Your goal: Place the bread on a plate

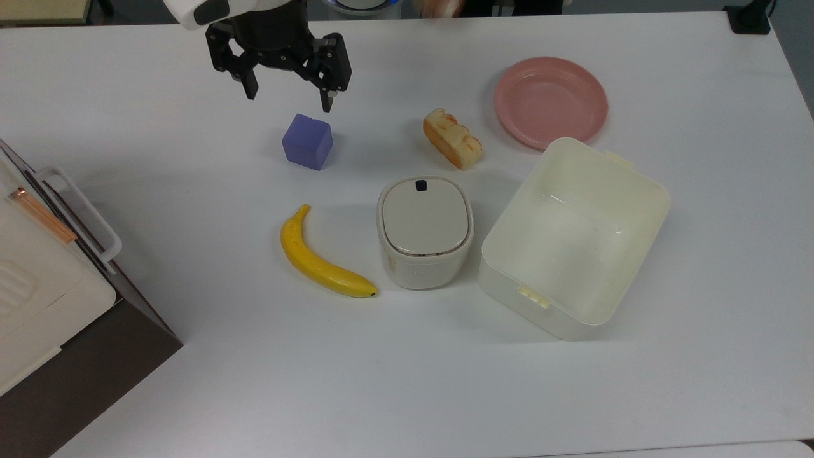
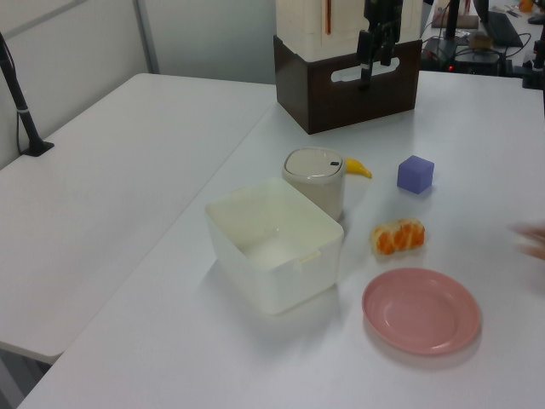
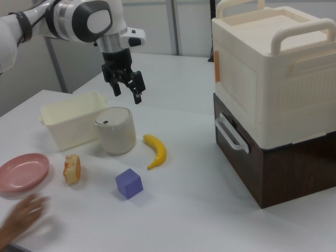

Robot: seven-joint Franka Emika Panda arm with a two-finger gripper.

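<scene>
The bread (image 1: pixel 453 138), a small oblong piece with an orange-brown glazed top, lies on the white table just off the pink plate (image 1: pixel 551 102), toward the top view's left. The plate holds nothing. My gripper (image 1: pixel 289 102) hangs open above the table near the far edge, over a spot just behind a purple cube (image 1: pixel 308 141), well to the top view's left of the bread. Its fingers hold nothing. In the left view the gripper (image 2: pixel 375 66) is far behind the bread (image 2: pixel 398 237) and plate (image 2: pixel 421 309). The right view shows the gripper (image 3: pixel 127 93) high above the table, to the right of the bread (image 3: pixel 72 168) and plate (image 3: pixel 23 171).
A cream open tub (image 1: pixel 559 242), a lidded cream container (image 1: pixel 425 232) and a banana (image 1: pixel 321 257) lie in front of the bread. A cream box on a dark cabinet (image 1: pixel 44 286) stands at the top view's left edge. A person's hand (image 3: pixel 23 218) hovers near the plate.
</scene>
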